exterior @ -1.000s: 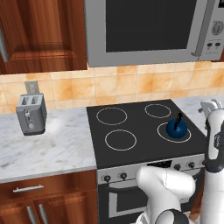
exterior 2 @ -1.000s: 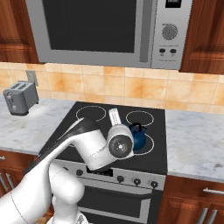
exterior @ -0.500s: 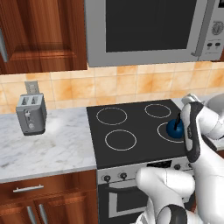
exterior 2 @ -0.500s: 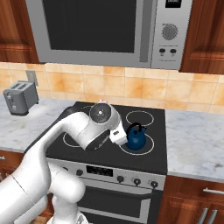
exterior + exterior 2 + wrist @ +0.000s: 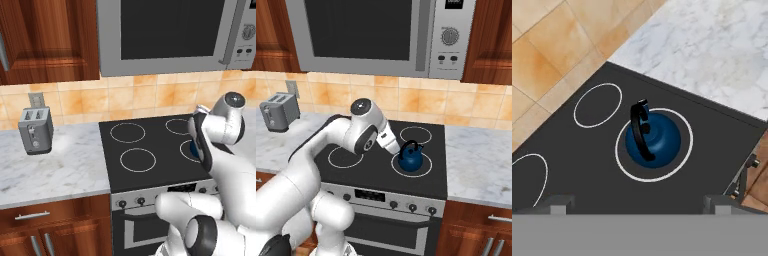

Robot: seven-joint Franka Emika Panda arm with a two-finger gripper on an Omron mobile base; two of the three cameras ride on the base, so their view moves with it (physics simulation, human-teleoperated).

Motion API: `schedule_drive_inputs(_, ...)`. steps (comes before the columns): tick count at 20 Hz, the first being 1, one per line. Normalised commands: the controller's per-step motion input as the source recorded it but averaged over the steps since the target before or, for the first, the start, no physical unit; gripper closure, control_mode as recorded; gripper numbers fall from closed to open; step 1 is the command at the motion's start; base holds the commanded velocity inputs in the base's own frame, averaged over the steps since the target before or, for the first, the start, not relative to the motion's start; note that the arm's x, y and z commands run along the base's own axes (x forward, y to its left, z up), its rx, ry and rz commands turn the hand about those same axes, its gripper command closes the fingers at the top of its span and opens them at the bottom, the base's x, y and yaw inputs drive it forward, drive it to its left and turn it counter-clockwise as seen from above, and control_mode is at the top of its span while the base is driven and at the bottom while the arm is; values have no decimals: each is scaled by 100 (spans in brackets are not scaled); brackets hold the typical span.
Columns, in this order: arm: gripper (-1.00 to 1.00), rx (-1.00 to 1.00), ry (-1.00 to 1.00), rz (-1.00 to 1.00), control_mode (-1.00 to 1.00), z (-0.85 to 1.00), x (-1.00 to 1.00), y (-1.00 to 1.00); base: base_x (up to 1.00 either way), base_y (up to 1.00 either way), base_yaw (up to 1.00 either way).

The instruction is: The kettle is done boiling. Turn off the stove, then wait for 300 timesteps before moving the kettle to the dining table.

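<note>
In the hand view the gripper (image 5: pixel 637 204) is seen spread wide and empty, its two dark fingertips (image 5: pixel 556 204) rising at the bottom edge far apart, above the black glass of the stove (image 5: pixel 577 165). Just beyond them the kettle (image 5: pixel 652 139) sits upright inside a white burner ring, slightly off the ring's centre. Its thin black handle (image 5: pixel 638 131) arches over the dark-blue body, and the handle's long axis runs from near to far in this view.

From the right base view the kettle (image 5: pixel 410 158) is shown whole on the front right burner, with the wrist just beside it on its left. In the left base view most of the kettle (image 5: pixel 192 149) is covered by the arm, so only a blue sliver is made out. The toaster (image 5: pixel 35 130) on the marble counter (image 5: pixel 55 170) is seen well apart to the left. The microwave (image 5: pixel 376 35) hangs above the stove, at the back.
</note>
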Motion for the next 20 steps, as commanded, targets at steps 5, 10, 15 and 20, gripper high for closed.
schedule_drive_inputs(5, -100, -9, 13, 0, -100, -14, 37, 0, 0, 0, 0)
schedule_drive_inputs(10, -100, -8, 13, 0, -100, -13, 36, 0, 0, 0, 0)
schedule_drive_inputs(15, -100, -2, 7, 0, -100, -15, 20, -8, 0, 0, 0)
schedule_drive_inputs(20, -100, 0, 3, 0, -100, -14, 8, -12, 0, 0, 0)
